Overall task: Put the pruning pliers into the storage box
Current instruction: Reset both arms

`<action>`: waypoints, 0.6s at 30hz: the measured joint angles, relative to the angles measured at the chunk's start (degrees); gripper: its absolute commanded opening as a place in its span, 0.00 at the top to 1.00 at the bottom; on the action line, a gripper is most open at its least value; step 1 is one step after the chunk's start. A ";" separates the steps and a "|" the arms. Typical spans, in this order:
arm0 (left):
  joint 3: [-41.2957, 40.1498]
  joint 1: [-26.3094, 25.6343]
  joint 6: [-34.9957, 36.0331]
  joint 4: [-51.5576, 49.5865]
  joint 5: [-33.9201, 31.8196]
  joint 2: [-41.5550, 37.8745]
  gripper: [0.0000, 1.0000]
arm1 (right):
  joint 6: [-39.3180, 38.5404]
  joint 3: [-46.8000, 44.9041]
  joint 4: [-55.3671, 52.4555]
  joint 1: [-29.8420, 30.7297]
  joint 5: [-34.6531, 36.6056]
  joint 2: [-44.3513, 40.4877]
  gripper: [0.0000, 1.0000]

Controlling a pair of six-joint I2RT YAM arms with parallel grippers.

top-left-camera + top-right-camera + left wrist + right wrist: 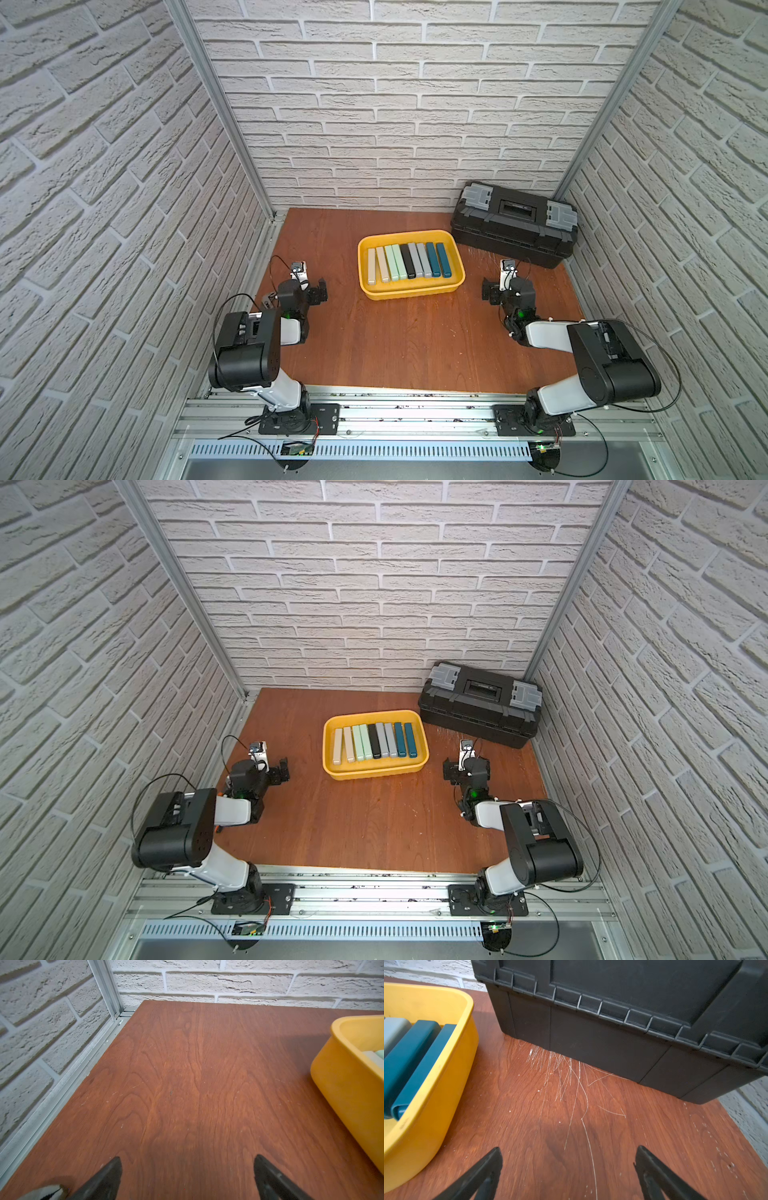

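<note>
Nine slim, smooth-sided rectangular bars lie flat in a colour-paired row inside the shallow yellow plastic storage box (411, 296), likely laid side by side so all fit. Left gripper (187, 1156) and right gripper (568, 1149) flank it, jaws wide and empty, over the scratched wood-grain worktop (395, 345).

support: wooden table (415, 353) | on it: storage box (411, 293), black toolbox (511, 235) just beside

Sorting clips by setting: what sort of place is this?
Likely a staged robot test cell: brick-pattern wall panels in aluminium framing, two arms on a rail, a wooden tabletop with a toolbox.
</note>
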 measured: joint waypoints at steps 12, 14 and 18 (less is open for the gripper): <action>0.00 0.00 0.00 0.02 0.00 0.00 0.02 | 0.00 -0.02 1.81 -0.33 -1.62 0.81 0.01; 0.00 0.00 0.00 0.02 0.00 0.00 0.02 | 0.00 -0.02 1.81 -0.33 -1.62 0.81 0.01; 0.00 0.00 0.00 0.02 0.00 0.00 0.02 | 0.00 -0.02 1.81 -0.33 -1.64 0.81 0.01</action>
